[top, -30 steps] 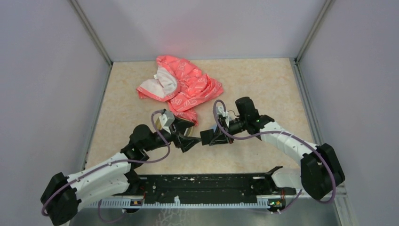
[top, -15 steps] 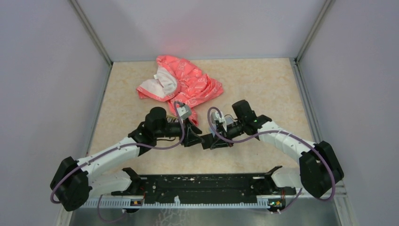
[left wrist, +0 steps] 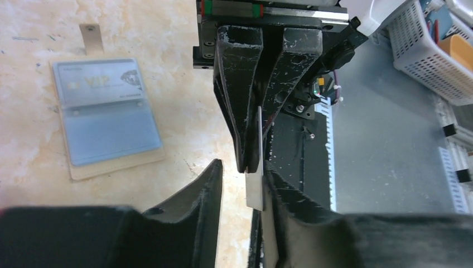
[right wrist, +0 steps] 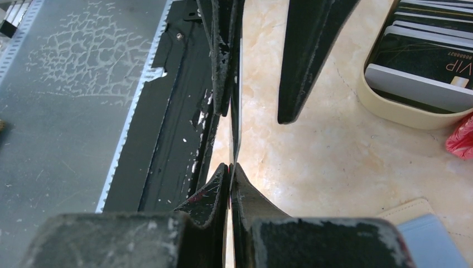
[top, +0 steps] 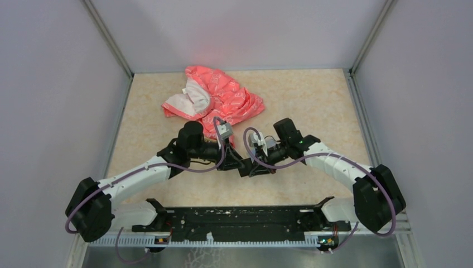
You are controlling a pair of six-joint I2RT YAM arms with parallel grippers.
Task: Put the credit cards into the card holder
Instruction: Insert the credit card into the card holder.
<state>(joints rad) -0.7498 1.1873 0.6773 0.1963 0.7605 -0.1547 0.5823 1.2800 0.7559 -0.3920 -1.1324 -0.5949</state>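
1. Right end effector [right wrist: 230,177] clamped on card [left wrist: 255,192], held edge-on above surface [right wrist: 312,162].
2. Left end effector [left wrist: 241,170] open, straddling card's free edge; gap on one side.
3. Holder [left wrist: 106,120] lies open and flat on surface, off to the side of both.
4. Dish [right wrist: 390,111] with cards [right wrist: 418,84] beyond.

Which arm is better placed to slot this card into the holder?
Left: its jaws straddle the card that the right jaws pinch, and the open card holder lies beside it.

Fixed high rear overview; two close wrist views face to face, one edge-on card [left wrist: 254,190] common to both.
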